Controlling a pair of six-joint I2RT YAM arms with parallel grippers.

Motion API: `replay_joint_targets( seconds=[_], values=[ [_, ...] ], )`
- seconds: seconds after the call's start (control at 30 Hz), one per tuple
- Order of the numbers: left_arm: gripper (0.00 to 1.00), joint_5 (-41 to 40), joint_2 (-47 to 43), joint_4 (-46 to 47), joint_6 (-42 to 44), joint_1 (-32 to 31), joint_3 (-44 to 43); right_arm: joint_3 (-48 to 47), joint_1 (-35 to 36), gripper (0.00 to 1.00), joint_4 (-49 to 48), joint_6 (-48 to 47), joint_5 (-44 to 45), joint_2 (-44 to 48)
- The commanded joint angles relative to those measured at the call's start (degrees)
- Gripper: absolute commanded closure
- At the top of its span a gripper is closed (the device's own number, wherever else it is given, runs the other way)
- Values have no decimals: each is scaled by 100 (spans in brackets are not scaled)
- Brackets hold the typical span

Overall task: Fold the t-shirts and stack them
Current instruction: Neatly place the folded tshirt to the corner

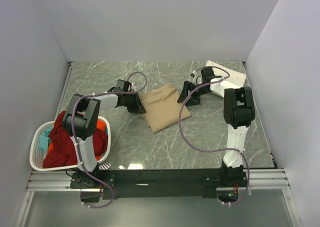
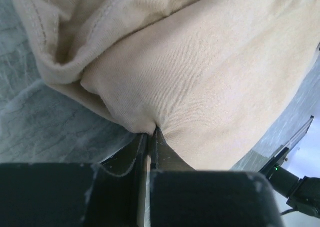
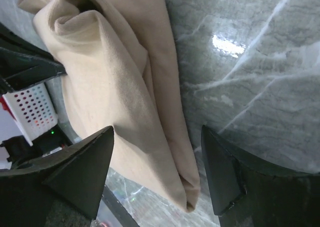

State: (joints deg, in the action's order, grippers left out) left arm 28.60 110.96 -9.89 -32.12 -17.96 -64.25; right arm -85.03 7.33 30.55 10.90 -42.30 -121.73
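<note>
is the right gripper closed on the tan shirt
No: the right gripper is wide open, fingers spread apart over the tan shirt.

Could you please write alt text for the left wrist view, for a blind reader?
The left gripper is pinched shut on a fold of a plain tan cloth t-shirt, which fills most of the view over a grey marble-patterned table.

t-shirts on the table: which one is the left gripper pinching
The tan t-shirt mid-table: the left gripper is shut on its edge. The white t-shirt lies far right, ungripped.
</note>
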Motion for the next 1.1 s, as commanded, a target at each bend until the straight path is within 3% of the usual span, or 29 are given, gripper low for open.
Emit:
replay_joint_targets(
  seconds=[0.0,0.5,0.67,0.87,0.93,0.97,1.0,1.07],
  values=[
    [100,-48,330,-417,399,-33,0,47,22,23,23,-281,29,-254],
    [100,102,497,-540,540,-15,-211,365,479,27,-356,-132,12,-404],
    [100,163,550,-514,531,-6,-228,321,603,35,-321,-132,47,-422],
    [100,225,585,-479,496,-6,-281,268,647,62,-383,-9,143,-360],
    [99,251,602,-479,487,-6,-299,207,647,75,-330,26,213,-308],
    [96,234,585,-487,487,-6,-307,180,647,83,-313,18,266,-272],
    [86,242,585,-496,487,-6,-316,145,655,95,-295,27,301,-202],
    [75,234,576,-496,479,-6,-334,93,655,100,-234,9,424,-106]
  ],
)
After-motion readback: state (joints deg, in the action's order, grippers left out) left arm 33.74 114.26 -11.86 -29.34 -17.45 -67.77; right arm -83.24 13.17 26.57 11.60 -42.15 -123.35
